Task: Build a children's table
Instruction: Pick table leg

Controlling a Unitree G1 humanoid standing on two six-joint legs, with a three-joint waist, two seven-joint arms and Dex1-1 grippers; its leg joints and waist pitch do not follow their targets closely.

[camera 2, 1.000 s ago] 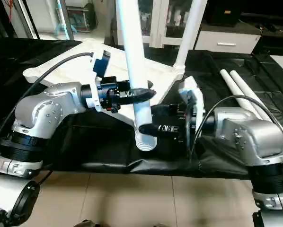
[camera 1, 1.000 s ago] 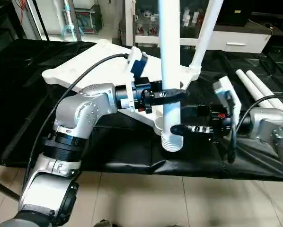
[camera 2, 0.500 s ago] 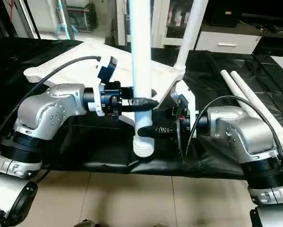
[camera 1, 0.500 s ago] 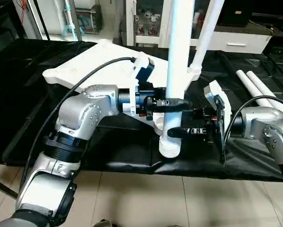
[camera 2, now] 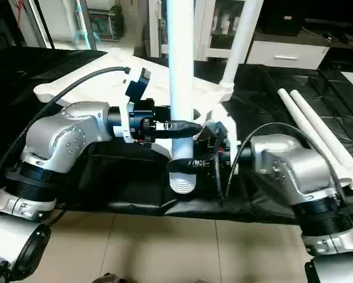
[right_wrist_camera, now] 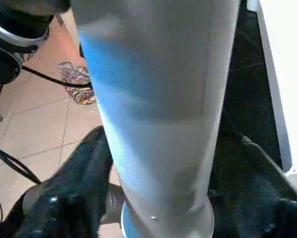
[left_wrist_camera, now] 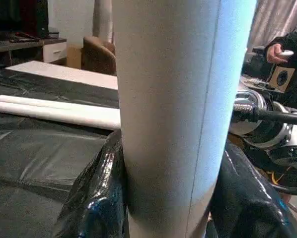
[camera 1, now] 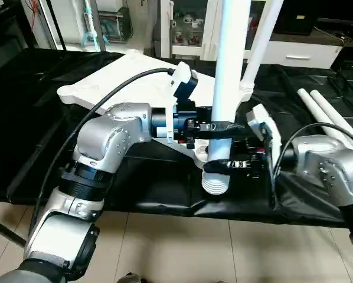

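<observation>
1. A white tubular leg stands nearly upright in the centre of the head views, running from the top edge down to a flared, ribbed end that hangs near the front edge of the black-draped work table.
2. The left gripper comes in from the left of the frame and has its two black fingers closed around the leg a little above the flared end; the left wrist view shows a finger on each side of the tube, pressed against it.
3. The right gripper comes in from the right and clamps the same leg lower down, just above the ribbed flare; the right wrist view shows its black fingers on both sides of the tube.
4. The white table top lies on the black cover behind the grippers, stretching from upper left toward the centre, with a round corner socket at its left end.
5. A second leg rises at a tilt from a socket at the top's far right corner and leaves the frame at the top.
6. Two more legs lie side by side on the black cover at the right of the frame, well apart from the grippers.
7. In the left wrist view a person's hand holding a small object shows at the upper right edge.
</observation>
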